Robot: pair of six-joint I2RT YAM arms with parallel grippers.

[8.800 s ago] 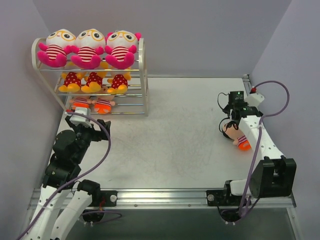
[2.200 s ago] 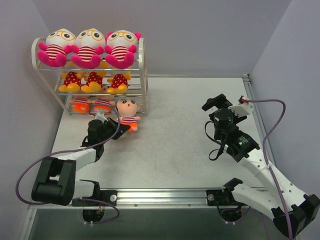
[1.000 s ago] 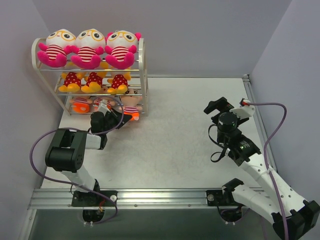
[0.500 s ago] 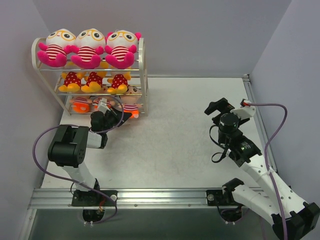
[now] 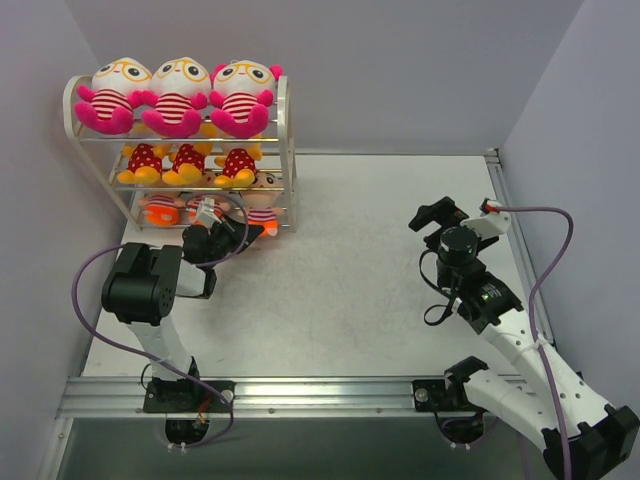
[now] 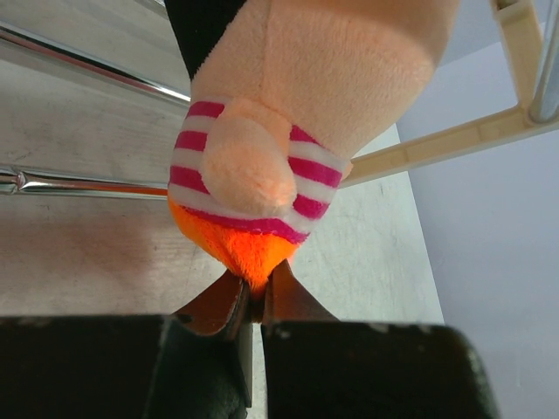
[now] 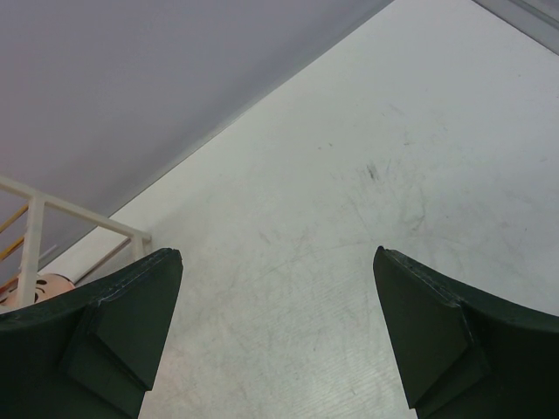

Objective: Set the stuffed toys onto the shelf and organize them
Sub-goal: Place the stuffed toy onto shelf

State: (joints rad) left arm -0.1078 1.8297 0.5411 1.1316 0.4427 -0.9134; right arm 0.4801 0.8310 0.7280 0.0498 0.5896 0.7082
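The cream-white shelf (image 5: pixel 290 150) stands at the table's far left. Three pink stuffed toys (image 5: pixel 178 95) sit on its top tier and three yellow-orange ones (image 5: pixel 188 160) on the middle tier. Two peach-faced toys (image 5: pixel 160 208) lie on the bottom tier. A third peach-faced toy (image 5: pixel 263 198) is at that tier's right end, with my left gripper (image 5: pixel 250 233) shut on its orange pants. In the left wrist view the striped toy (image 6: pixel 262 157) hangs off my left gripper (image 6: pixel 251 301), in front of the shelf rods (image 6: pixel 79 61). My right gripper (image 5: pixel 440 215) is open and empty.
The right wrist view shows my open right gripper (image 7: pixel 275 253) over bare table, with the shelf's frame (image 7: pixel 35 218) and a toy's face (image 7: pixel 35 288) at the far left. Grey walls close in the table on three sides.
My left gripper has carried the peach-faced toy from in front of the shelf into the bottom tier's right end. In the last second it only edged further in. The right arm stays still.
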